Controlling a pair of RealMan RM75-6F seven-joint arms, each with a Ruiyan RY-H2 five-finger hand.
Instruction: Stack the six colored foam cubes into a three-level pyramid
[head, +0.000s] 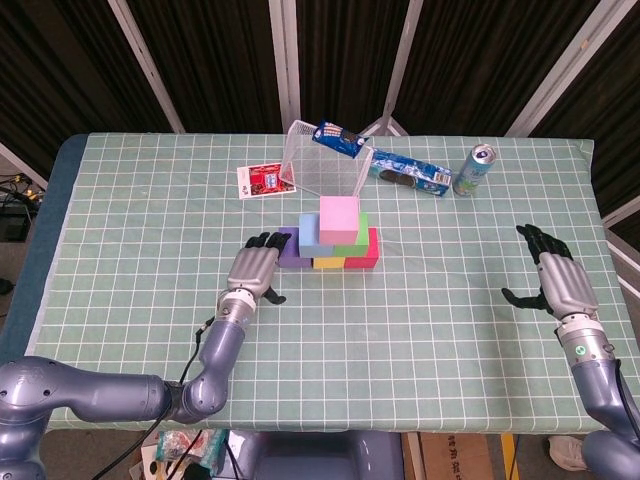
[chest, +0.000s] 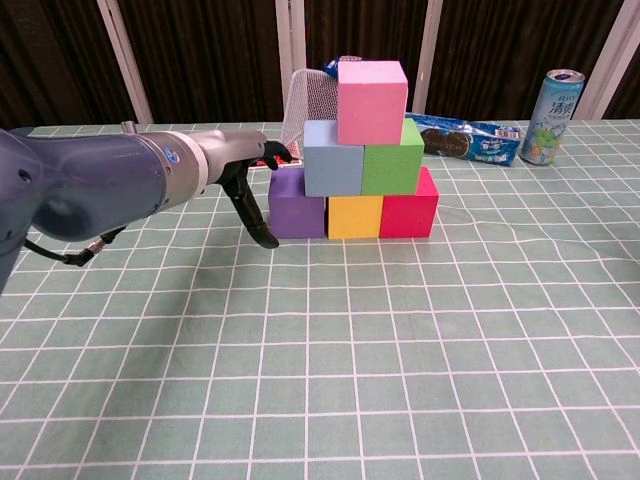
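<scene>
The foam cubes stand as a three-level pyramid mid-table. The bottom row is a purple cube (head: 287, 251) (chest: 297, 203), a yellow cube (head: 328, 264) (chest: 353, 216) and a red cube (head: 364, 253) (chest: 407, 208). On them sit a blue cube (head: 307, 232) (chest: 333, 171) and a green cube (head: 357, 238) (chest: 392, 167), and a pink cube (head: 337, 214) (chest: 372, 101) tops the stack. My left hand (head: 252, 271) (chest: 247, 180) hovers just left of the purple cube, fingers apart and empty. My right hand (head: 556, 281) is held open far to the right, seen only in the head view.
Behind the pyramid stands a clear plastic container (head: 320, 168) with a blue snack pack (head: 337, 136) on its rim. A cookie packet (head: 410, 176) (chest: 465, 140) and a drink can (head: 473, 168) (chest: 551, 117) lie at the back right. A red card (head: 262, 181) lies at the back left.
</scene>
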